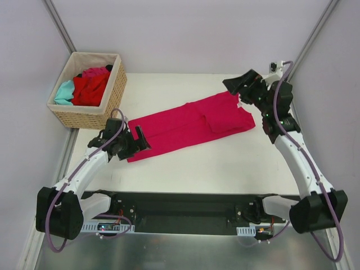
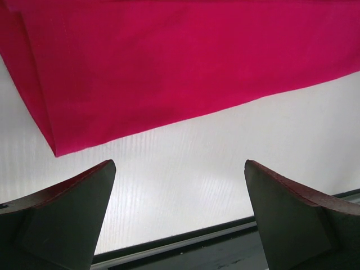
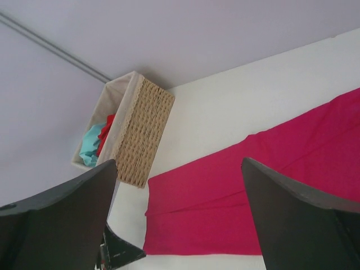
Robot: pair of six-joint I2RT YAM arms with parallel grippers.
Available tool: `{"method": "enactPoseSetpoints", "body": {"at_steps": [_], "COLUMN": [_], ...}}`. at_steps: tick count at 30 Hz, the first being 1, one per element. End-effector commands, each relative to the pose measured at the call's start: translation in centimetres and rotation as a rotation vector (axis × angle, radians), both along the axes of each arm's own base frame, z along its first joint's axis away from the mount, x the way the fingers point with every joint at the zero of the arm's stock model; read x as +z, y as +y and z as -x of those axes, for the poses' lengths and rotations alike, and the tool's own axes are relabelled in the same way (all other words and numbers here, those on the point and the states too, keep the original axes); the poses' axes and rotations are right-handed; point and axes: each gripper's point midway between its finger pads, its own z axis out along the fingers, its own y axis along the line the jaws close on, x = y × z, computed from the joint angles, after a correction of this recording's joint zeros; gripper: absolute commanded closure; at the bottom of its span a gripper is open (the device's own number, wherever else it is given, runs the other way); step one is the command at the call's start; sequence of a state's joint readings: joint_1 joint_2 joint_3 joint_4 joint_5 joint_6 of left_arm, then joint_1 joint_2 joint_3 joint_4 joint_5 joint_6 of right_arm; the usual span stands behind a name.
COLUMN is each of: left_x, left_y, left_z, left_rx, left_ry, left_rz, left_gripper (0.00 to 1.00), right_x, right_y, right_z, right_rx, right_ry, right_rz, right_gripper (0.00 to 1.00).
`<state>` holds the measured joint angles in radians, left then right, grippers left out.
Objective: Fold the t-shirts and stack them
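Fingers (image 2: 67, 214) of the left hand (image 2: 180, 163) fill the bottom of its wrist view, spread wide with nothing between them. The right hand (image 3: 180, 163) stands equally wide and empty.

Locate the magenta shirt (image 1: 191, 126) lying flat on the desk (image 1: 225, 169), folded into a long strip. Its long axis runs diagonally from near-left to far-right, with one end by each hand. The left hand sits just short of the near-left end, and the hem corner lies just ahead of its left finger. The right hand hovers by the far-right end (the sleeve side).

Judge the coming fold as end to end; the left hand is clearly the nearer.

Use the overhead view for the whole strip, since the left wrist view shows one corner only. The left wrist view also omits the basket (image 1: 107, 109), which holds a red shirt (image 1: 90, 87) and a teal shirt (image 1: 64, 90).
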<state>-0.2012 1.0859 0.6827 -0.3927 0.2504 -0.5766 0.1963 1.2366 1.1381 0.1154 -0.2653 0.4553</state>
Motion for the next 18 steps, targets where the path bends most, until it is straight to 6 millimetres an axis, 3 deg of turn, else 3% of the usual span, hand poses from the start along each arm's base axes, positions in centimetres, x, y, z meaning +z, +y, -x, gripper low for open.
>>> {"method": "enactPoseSetpoints", "body": {"at_steps": [1,7,13,18], "left_x": [-0.2,-0.5,-0.6,-2.0], "left_y": [0.0,0.0,0.3,1.1], "left_z": [-1.5,-2.2,-3.1,-3.7], "left_rx": [0.076,0.087,0.109,0.155], "left_ry": [-0.043,-0.078,-0.092,-0.067], "left_rz": [0.033,0.038,0.02,-0.024], "left_gripper": [0.01,0.01,0.01,0.01], "right_x": [-4.1,-3.1,-4.2,-4.6], "right_y": [0.0,-0.5,0.6,0.7], "right_z": [2.4,3.8,3.7,3.9], "right_rx": [0.029,0.032,0.077,0.082], "right_ry": [0.09,0.067,0.1,0.11], "right_rz": [0.087,0.122,0.083,0.083], "right_gripper": [0.04,0.04,0.04,0.04]}}
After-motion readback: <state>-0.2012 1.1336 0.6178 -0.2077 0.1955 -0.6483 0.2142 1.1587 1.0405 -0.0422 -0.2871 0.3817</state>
